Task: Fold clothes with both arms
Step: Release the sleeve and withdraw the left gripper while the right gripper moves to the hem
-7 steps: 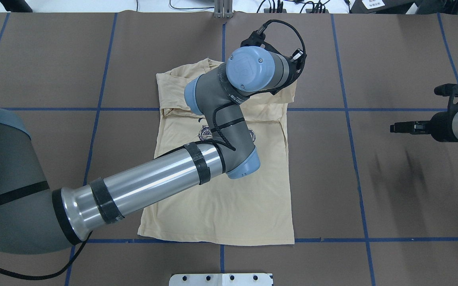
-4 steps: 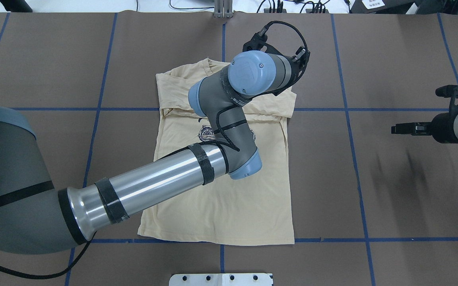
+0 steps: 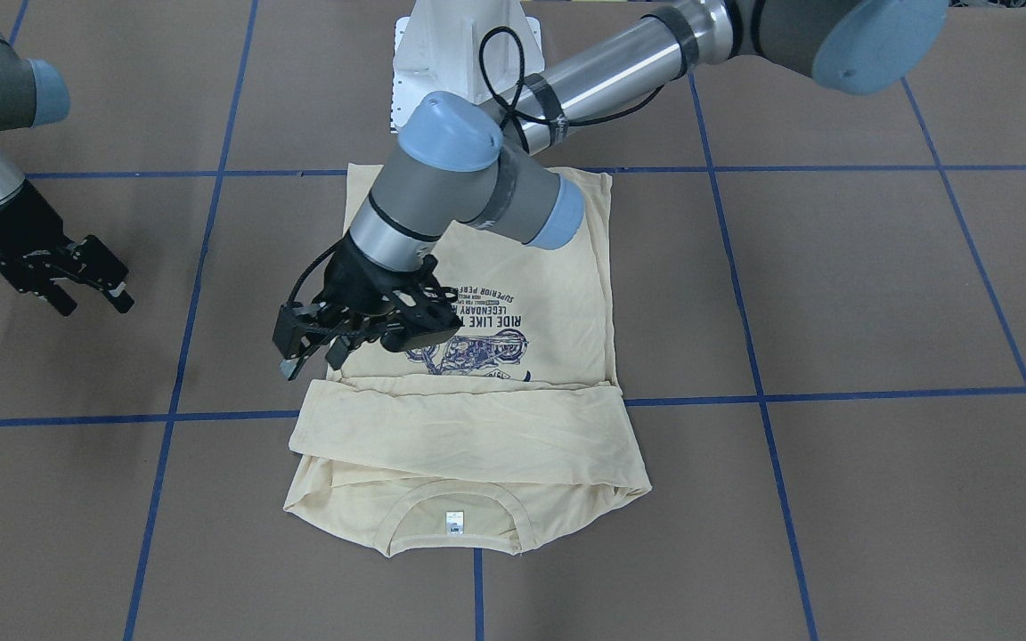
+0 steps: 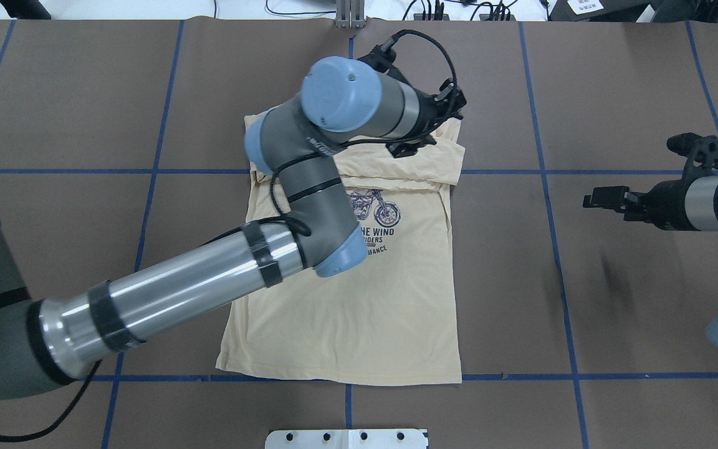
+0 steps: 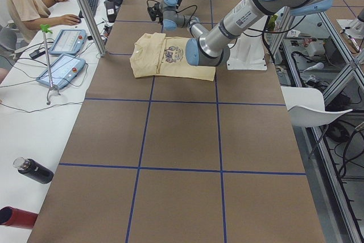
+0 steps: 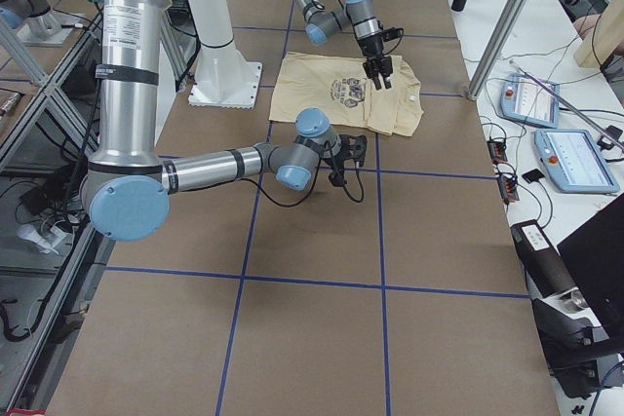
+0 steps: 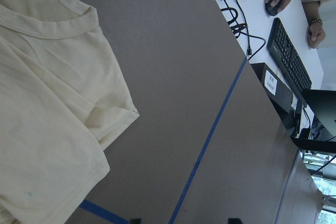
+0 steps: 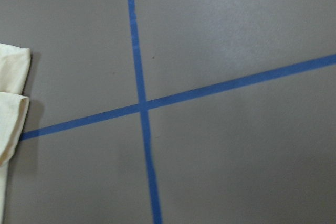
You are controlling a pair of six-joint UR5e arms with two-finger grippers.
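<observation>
T-shirt (image 3: 513,427) just under L gripper (image 3: 309,362), jaws apart, empty.
R gripper (image 3: 93,303) also spread, holding nothing; shirt well off to its side.

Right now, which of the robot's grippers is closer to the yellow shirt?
Left. The left gripper hovers at the shirt's edge, beside the print; the right gripper hangs well off to the side, over the table.
</observation>
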